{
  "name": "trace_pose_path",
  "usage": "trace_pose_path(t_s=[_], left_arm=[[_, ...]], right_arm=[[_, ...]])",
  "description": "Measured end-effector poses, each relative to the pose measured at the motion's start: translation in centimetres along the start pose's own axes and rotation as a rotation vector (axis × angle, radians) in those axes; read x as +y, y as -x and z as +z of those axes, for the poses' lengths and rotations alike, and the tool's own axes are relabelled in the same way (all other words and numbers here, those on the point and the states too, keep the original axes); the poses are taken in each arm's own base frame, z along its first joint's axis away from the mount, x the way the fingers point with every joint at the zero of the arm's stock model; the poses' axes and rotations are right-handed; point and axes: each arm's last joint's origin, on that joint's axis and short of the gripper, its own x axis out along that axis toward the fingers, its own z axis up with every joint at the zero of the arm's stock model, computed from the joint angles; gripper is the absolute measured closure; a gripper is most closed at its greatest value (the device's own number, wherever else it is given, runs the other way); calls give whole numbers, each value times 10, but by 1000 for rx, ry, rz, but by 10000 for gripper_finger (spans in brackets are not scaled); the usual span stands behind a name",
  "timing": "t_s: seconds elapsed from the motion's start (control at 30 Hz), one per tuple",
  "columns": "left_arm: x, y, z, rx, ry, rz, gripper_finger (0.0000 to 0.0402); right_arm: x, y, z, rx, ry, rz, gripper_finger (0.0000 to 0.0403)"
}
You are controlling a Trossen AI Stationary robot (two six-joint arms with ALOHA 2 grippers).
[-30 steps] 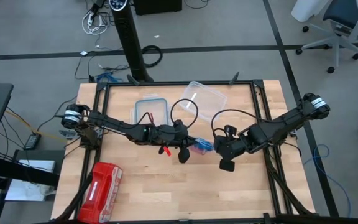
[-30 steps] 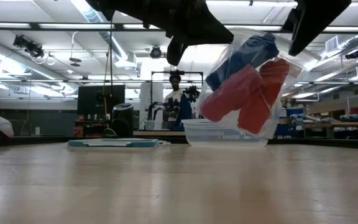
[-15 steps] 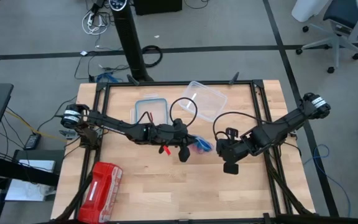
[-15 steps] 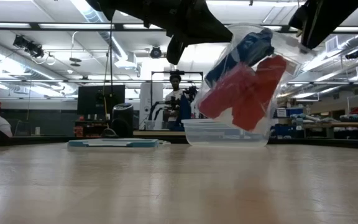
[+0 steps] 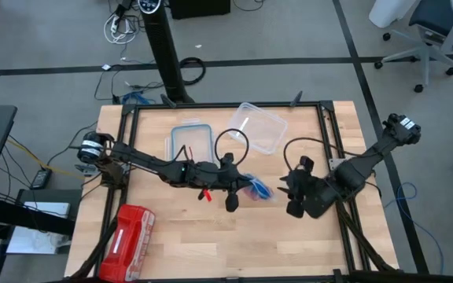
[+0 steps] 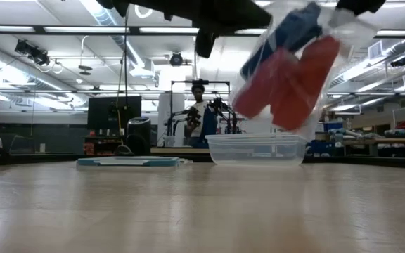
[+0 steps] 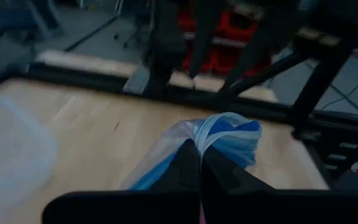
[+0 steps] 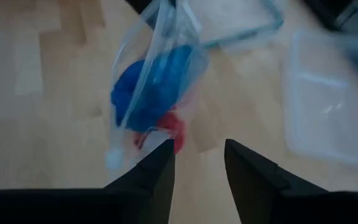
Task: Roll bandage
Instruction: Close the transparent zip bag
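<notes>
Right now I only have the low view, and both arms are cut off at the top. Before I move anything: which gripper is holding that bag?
Observer: The left gripper. It is pinched shut on the gathered neck of the bag.
Operator: And the right one?
Observer: The right gripper is open and apart from the bag, with nothing between its fingers.
Operator: Is anything on the table that I can't see?
Observer: A red pouch lies at a corner of the table on the left arm's side, well away from the bag.
</notes>
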Motion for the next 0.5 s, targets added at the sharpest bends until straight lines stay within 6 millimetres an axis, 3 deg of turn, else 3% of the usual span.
trace_pose_path(t_s=[0.23,0.37,0.5], left_arm=[[-8,1,-4,-60,-72,-34,402],[0,12,-26,-182,-69,-52,402],[16,28,-51,-276,-16,-20,402]], right_arm=[[16,17,-15,-59,70,32,266],[20,25,-29,-83,80,20,269],[22,17,-49,-142,34,-19,270]])
